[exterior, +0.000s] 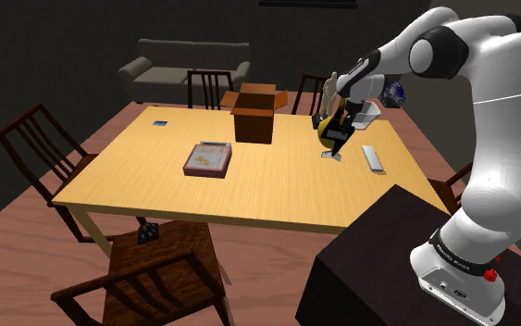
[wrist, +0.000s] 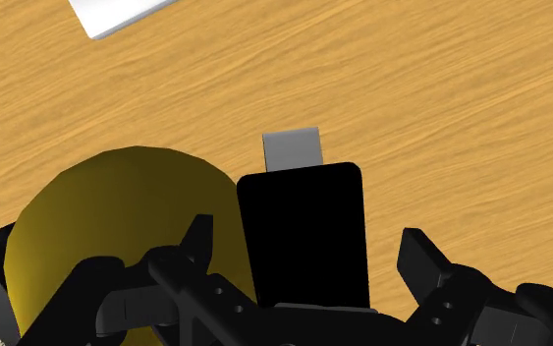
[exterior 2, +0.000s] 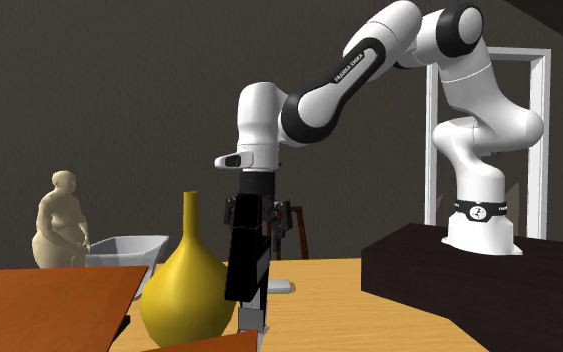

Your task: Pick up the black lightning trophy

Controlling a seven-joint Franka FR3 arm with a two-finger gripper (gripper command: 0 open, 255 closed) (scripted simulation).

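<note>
Honey-coloured wood makes up the tabletop (exterior: 277, 190). At the shoulder view's left a dark wooden chair (exterior: 41, 148) stands at its edge. Next comes a small blue card (exterior: 160, 123) lying flat, then a pinkish flat box (exterior: 207, 158) nearer the middle, then an open brown cardboard box (exterior: 254, 116) standing behind it. Further right, a pale figurine (exterior: 330, 91) stands near the far edge. A yellow round-bellied vase (exterior: 323, 136) stands in front of it. The black lightning trophy (exterior: 331, 157) is just beside the vase, on the side toward the arm. It is a flat black slab on a small grey base. In the second exterior view the trophy (exterior 2: 247, 255) rises roughly upright, close against the vase (exterior 2: 187, 295). Whether its base touches the wood cannot be told. The jaws come down over the trophy's top and stand well apart. In the wrist view the trophy (wrist: 304, 241) sits between the two black fingers (wrist: 197, 241). Vase yellow shows in the gap on one side and bare wood on the other, so neither finger clasps it. Right of the trophy in the shoulder view lies a pale grey bar (exterior: 372, 157), with a white tray (exterior: 367, 113) behind it. At the lower right the white arm (exterior: 489, 139) rises from its dark stand (exterior: 388, 255).
</note>
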